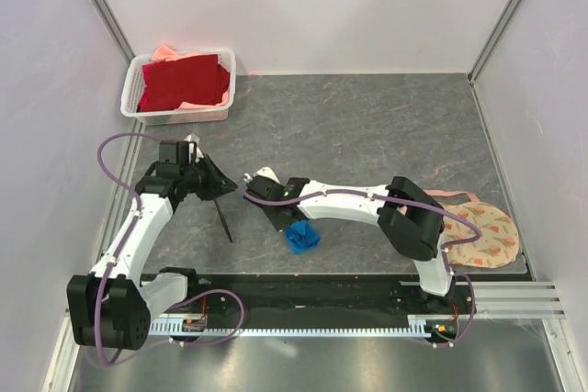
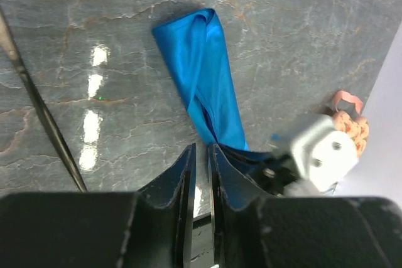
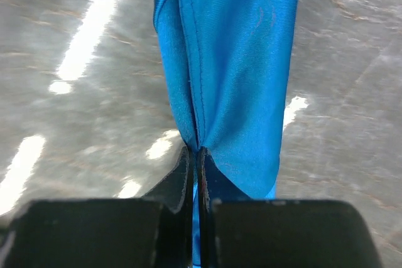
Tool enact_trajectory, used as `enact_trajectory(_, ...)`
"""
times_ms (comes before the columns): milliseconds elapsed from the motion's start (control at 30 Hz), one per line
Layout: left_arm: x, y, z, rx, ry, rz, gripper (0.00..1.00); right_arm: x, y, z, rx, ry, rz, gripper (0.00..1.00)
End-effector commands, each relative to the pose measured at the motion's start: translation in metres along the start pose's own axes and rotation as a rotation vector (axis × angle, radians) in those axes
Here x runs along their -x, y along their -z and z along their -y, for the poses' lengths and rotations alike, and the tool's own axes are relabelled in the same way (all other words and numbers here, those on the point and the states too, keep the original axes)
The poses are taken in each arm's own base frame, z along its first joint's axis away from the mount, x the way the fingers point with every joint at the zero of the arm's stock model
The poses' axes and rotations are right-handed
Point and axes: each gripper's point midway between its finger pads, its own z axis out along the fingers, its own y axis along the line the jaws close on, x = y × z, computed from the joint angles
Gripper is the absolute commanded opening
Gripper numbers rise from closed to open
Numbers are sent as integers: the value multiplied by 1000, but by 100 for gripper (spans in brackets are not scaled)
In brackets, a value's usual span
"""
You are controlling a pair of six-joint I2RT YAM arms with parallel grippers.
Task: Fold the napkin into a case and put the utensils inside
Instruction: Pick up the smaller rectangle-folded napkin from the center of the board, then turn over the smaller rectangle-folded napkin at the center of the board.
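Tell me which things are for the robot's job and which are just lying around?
For the job: blue napkin, pinched by the right tool; black utensil.
Just lying about: white basket, dark red cloth in it, floral mat.

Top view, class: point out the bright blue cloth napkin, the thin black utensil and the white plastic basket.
Bright blue cloth napkin (image 1: 301, 237): top view, bunched middle.
Thin black utensil (image 1: 224, 220): top view, mid-shaft.
White plastic basket (image 1: 184, 117): top view, near wall.
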Motion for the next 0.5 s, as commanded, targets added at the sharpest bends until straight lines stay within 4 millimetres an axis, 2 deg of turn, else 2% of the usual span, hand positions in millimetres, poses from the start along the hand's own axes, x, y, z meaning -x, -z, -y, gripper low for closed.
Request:
enact_trajectory(0, -4, -6, -22, 86, 18, -3, 19, 44, 43, -24, 285, -170, 90, 0)
enact_trajectory(100, -11, -10, -38, 152, 34, -25, 16, 52, 51, -34, 420, -221, 94, 0)
enact_trajectory(167, -10, -6, -44, 182, 31, 11, 15, 50, 53, -36, 477, -255, 84, 0)
enact_trajectory(200, -9, -3, -46, 194, 33, 25, 14, 58, 57, -40, 552, -276, 98, 0)
enact_trajectory(233, -6, 3, -41, 180, 25, 63, 14, 59, 59, -42, 594, -289, 101, 0)
enact_trajectory(267, -5, 5, -42, 185, 21, 80, 14, 50, 56, -42, 629, -324, 72, 0)
enact_trajectory(300, -5, 6, -40, 178, 10, 87, 14, 59, 61, -43, 715, -340, 101, 0)
enact_trajectory(333, -5, 7, -37, 166, -8, 87, 14, 58, 62, -44, 762, -353, 98, 0)
enact_trajectory(367, -6, 9, -31, 141, -18, 76, 14, 47, 56, -43, 785, -375, 71, 0)
enact_trajectory(400, -8, 8, -29, 130, -22, 64, 14, 55, 56, -40, 817, -395, 100, 0)
enact_trajectory(433, -9, 8, -26, 114, -24, 61, 14, 51, 58, -42, 861, -387, 85, 0)
enact_trajectory(467, -13, 5, -23, 92, -29, 39, 14, 41, 52, -41, 867, -397, 54, 0)
